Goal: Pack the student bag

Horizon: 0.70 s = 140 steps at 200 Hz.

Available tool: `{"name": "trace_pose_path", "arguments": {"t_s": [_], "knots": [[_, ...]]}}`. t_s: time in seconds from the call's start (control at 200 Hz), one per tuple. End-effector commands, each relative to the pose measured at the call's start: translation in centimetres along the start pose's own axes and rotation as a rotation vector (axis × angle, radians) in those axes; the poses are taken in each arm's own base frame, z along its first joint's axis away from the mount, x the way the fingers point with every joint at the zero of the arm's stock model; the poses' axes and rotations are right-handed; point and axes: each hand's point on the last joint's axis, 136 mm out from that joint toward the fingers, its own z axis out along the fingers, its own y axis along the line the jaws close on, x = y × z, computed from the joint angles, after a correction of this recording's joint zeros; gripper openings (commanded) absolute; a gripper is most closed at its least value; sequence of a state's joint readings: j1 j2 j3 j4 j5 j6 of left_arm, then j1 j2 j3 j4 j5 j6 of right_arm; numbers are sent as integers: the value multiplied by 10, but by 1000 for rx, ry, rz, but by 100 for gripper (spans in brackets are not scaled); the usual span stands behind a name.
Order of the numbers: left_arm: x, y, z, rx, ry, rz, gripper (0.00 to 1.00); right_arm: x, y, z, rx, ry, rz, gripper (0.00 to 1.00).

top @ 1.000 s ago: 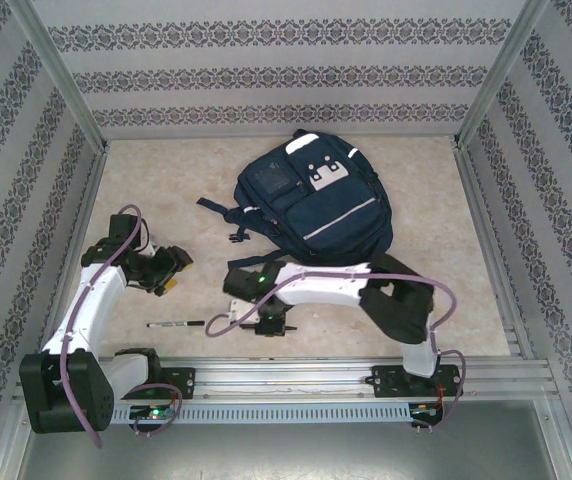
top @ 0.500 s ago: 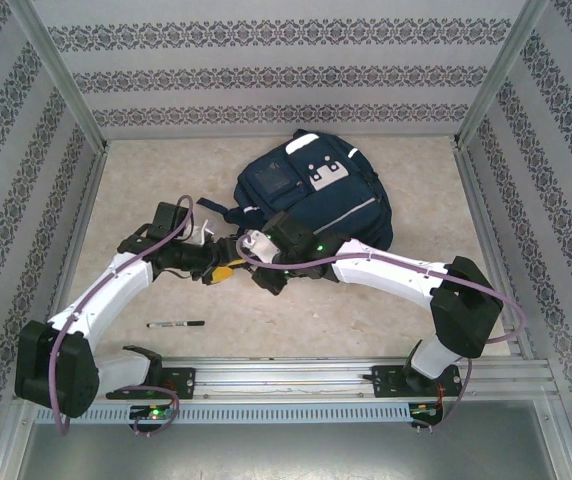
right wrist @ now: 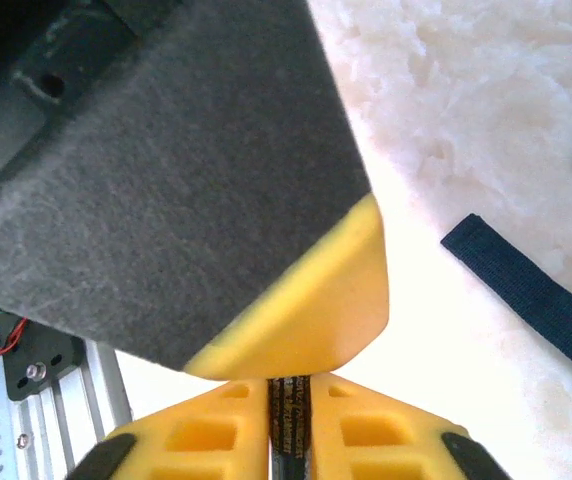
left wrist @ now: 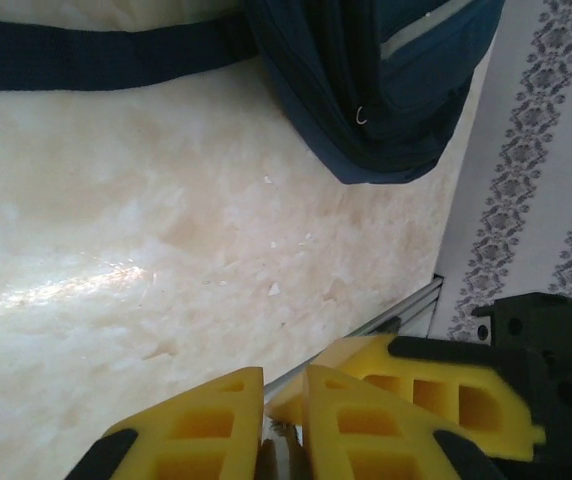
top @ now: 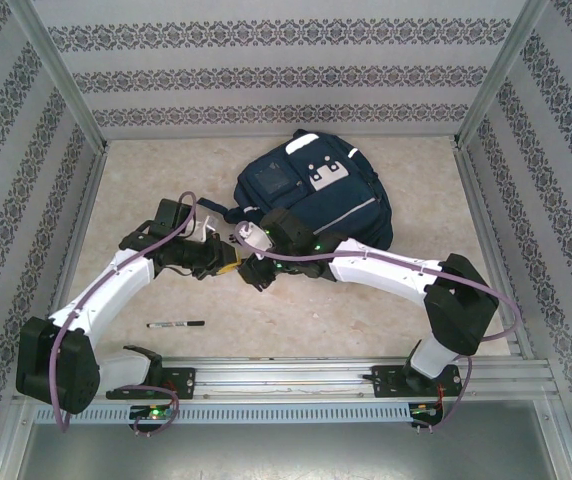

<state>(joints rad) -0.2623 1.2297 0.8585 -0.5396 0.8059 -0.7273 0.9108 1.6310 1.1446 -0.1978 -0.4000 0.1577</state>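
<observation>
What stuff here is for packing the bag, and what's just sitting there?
For the job:
big navy-blue fabric backpack
thin dark stick with gold print, pinched by the jaws of the right gripper
slim black pen on the table, probably to pack next

Just there:
silver metal rail at the near edge
patterned walls

White shells and black joints on left arm [top: 101, 295] and right arm [top: 386, 270], purple cable [top: 58, 375] along each, green LEDs [top: 317, 244] lit. Left claw [left wrist: 284, 385], right claw [right wrist: 288, 385]: yellow fingers [left wrist: 206, 425] with square cells, black mounts.
</observation>
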Motion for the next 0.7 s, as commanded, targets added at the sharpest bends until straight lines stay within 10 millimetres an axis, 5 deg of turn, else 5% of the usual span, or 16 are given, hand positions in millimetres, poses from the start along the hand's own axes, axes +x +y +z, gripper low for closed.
{"name": "trace_pose_path", "arguments": {"t_s": [0.0, 0.14, 0.33, 0.525, 0.64, 0.695], "knots": [[4, -22, -11, 39, 4, 114, 1, 3, 8, -11, -67, -18, -2, 27], [10, -40, -22, 96, -4, 230, 0, 17, 20, -42, -258, -27, 8, 48], [25, -73, -32, 232, 6, 425, 0, 19, 30, -82, -457, -72, 71, 49], [44, -109, -35, 370, 52, 579, 0, 9, 56, -85, -592, -76, 68, 50], [43, -122, -35, 431, 50, 580, 0, 3, 61, -82, -623, -85, 74, 43], [45, -126, -35, 449, 56, 583, 0, 0, 61, -82, -629, -89, 79, 19]]}}
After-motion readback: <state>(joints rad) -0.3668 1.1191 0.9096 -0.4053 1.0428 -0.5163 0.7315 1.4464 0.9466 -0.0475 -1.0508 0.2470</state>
